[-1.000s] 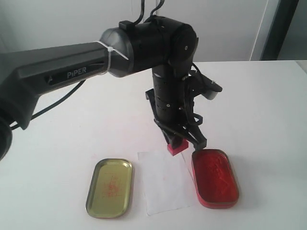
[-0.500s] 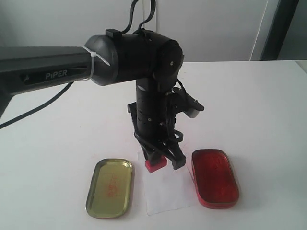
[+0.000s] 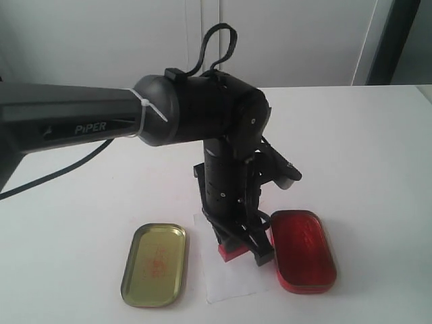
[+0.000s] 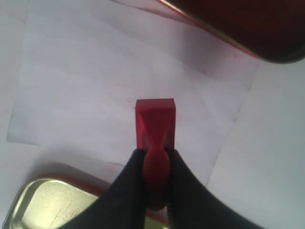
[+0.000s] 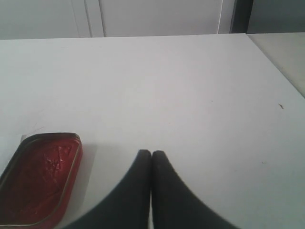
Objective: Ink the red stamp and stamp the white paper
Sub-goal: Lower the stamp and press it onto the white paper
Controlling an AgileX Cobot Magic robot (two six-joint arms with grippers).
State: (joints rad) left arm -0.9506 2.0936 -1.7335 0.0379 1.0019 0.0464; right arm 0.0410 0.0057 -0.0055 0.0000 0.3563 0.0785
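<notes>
The red stamp point(image 3: 231, 252) point(image 4: 155, 119) is a small red block with a knobbed handle. My left gripper point(image 3: 237, 247) point(image 4: 156, 153) is shut on that handle and holds the block down over the white paper point(image 3: 229, 273) point(image 4: 86, 90), still a few centimetres above its surface. The paper lies between the two tins. In the right wrist view my right gripper point(image 5: 151, 153) is shut and holds nothing, off to the side of the ink pad; it does not show in the exterior view.
A red ink-pad tin point(image 3: 302, 251) point(image 5: 38, 176) lies open just right of the paper. Its gold-coloured lid point(image 3: 154, 264) point(image 4: 52, 202) lies left of the paper. The white table point(image 3: 364, 155) runs back to a grey wall.
My left gripper carried the stamp from the ink pad's far-left corner leftward and toward the camera, and lowered it over the middle of the paper. The right arm shows no change.
</notes>
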